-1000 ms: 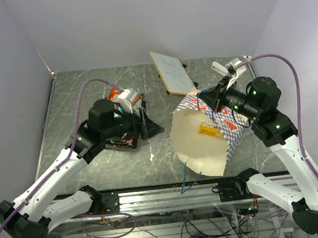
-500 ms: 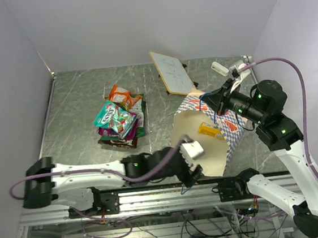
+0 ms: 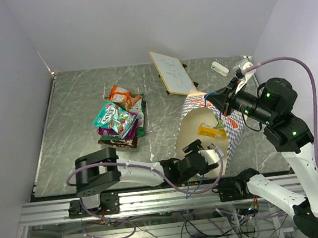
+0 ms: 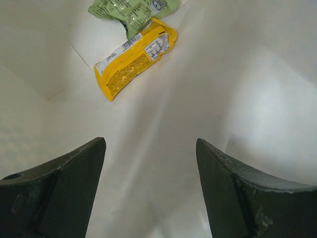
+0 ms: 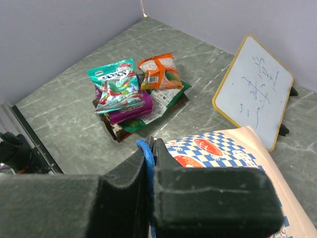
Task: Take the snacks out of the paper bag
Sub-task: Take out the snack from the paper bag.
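worktop [image 3: 78, 105]: the bag sits right of centre, close to the near edge. If you shove it forward, it can slide off over the rail.
paper bag [image 3: 197, 127]: it lies tilted with its cream mouth facing the arm bases, hung from one handle. The walls look soft, so if you brush one on the way in, the mouth can fold shut over the packets.
white board [image 3: 171, 72]: it leans just behind the bag. If the bag swings back, it can knock the board flat.
snack pile [image 3: 118, 119]: these packets are already out, stacked on the worktop well left of the bag. It's a loose heap, so a careless drop can scatter it.
yellow packet [image 4: 133, 57]: it lies deep in the bag, flat on the cream wall. If you close early, you pinch paper instead of foil.
green packet [image 4: 131, 10]: it is touching the yellow one's far end and is half cut off by the view. You may grab both, and one will likely slip out on the way.
left fingers [image 4: 64, 188]: they are spread wide and empty, just inside the mouth and aimed at the yellow packet. If you go too deep, the wrist can snag the rim and drag the bag.
right fingers [image 5: 133, 173]: they are clamped tight on the blue cord handle [image 5: 145, 148], holding the mouth up. The cord is thin, and if it slips the bag collapses.
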`<state>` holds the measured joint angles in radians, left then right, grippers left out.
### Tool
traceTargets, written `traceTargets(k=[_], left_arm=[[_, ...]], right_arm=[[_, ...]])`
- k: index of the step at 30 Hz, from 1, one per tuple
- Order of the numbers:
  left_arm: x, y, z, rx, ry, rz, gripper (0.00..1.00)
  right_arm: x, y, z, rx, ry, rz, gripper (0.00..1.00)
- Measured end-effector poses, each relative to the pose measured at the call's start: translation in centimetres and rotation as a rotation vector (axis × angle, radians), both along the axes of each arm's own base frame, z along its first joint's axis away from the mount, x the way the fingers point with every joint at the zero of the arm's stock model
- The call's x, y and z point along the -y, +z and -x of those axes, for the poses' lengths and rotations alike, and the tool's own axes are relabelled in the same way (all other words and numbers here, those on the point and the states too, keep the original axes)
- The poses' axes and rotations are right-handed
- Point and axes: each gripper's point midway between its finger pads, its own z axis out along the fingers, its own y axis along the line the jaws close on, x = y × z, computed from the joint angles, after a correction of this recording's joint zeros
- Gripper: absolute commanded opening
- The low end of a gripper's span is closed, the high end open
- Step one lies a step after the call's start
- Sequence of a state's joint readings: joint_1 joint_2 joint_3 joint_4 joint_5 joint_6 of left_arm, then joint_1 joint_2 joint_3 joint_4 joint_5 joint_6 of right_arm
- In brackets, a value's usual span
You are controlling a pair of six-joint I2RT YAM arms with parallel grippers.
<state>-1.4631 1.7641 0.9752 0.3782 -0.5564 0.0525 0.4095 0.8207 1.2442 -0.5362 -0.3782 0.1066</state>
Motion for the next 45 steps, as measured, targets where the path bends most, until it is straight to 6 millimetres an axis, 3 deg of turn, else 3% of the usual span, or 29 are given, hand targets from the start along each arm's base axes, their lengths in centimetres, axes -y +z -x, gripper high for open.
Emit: traceTargets(k=[3,6,12,15,21,25,29,36,43,45], left_arm=[[0.6,-1.6,-1.5,0.029,0.015,-0.025,0.79],[0.9,-2.6,-4.2,0.032,0.046,-0.031,0.78],[2.8,-1.9,-8.8,0.048,0.072,0.016,0.81],[4.4,-2.5,-8.7,0.040,0.027,0.019,0.86],[5.2,-5.2,-8.8,-0.011,-0.038,-0.014,0.87],[6.1,-6.7,-9.6,-0.053,-0.068,-0.034,0.77],[6.6,-7.8,-9.9,-0.095,-0.089,-0.059,0.48],[6.7,-8.2,-9.3,-0.145,-0.118,-0.086,0.28],[5.9,-6.7,-7.8,-0.230,-0.131,-0.092,0.08],[5.6,-5.7,-7.4,-0.256,-0.127,-0.081,0.07]], right_arm=[[0.0,0.3,-0.1,0.005,0.002,0.015,0.00],[0.0,0.7,-0.3,0.006,0.003,0.023,0.00],[0.0,0.6,-0.2,-0.007,0.003,0.033,0.00],[0.1,0.5,-0.2,-0.011,-0.001,0.035,0.00],[0.0,0.5,-0.5,-0.019,-0.004,0.039,0.00],[0.0,0.4,-0.7,-0.025,-0.006,0.042,0.00],[0.0,0.2,-0.9,-0.029,-0.012,0.045,0.00],[0.2,0.3,-1.0,-0.018,-0.025,0.050,0.00],[0.7,-0.2,-0.7,0.004,-0.040,0.055,0.00],[0.9,-0.3,-0.8,0.012,-0.049,0.060,0.00]])
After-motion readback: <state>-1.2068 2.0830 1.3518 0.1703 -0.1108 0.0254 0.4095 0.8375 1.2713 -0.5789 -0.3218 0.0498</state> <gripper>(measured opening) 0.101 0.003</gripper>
